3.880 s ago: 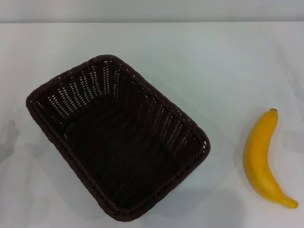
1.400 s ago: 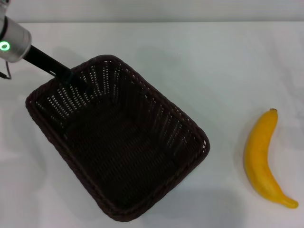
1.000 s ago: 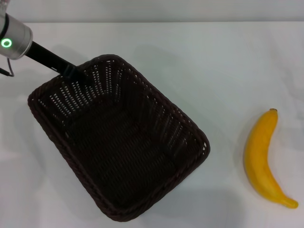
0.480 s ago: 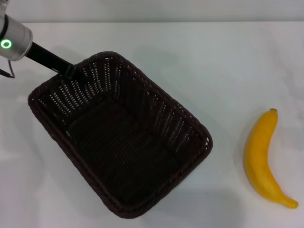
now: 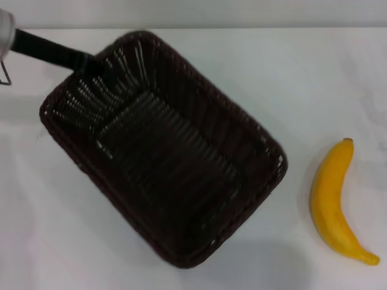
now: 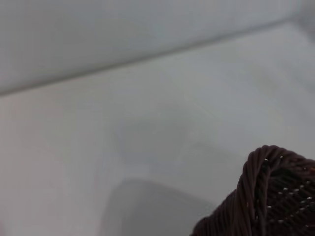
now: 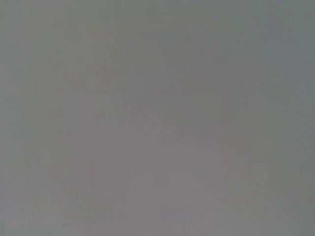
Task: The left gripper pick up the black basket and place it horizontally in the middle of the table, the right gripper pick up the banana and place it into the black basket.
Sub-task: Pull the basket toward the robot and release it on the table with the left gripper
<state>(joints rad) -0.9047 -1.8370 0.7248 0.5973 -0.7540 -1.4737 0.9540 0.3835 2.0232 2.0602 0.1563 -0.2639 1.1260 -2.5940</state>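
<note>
The black basket (image 5: 169, 151) is dark woven wicker and empty. It hangs tilted and skewed above the white table (image 5: 290, 72), left of the middle. My left gripper (image 5: 84, 63) is shut on the basket's far left rim, its black fingers reaching in from the upper left corner. A corner of the braided rim also shows in the left wrist view (image 6: 266, 196). The yellow banana (image 5: 331, 202) lies on the table at the right, stem end pointing away from me, apart from the basket. My right gripper is out of view.
The table's far edge (image 5: 242, 28) meets a pale wall. The right wrist view shows only a plain grey surface.
My left arm came in from the upper left and closed on the basket's far left rim. It has since lifted the basket, which now stands higher and farther back.
</note>
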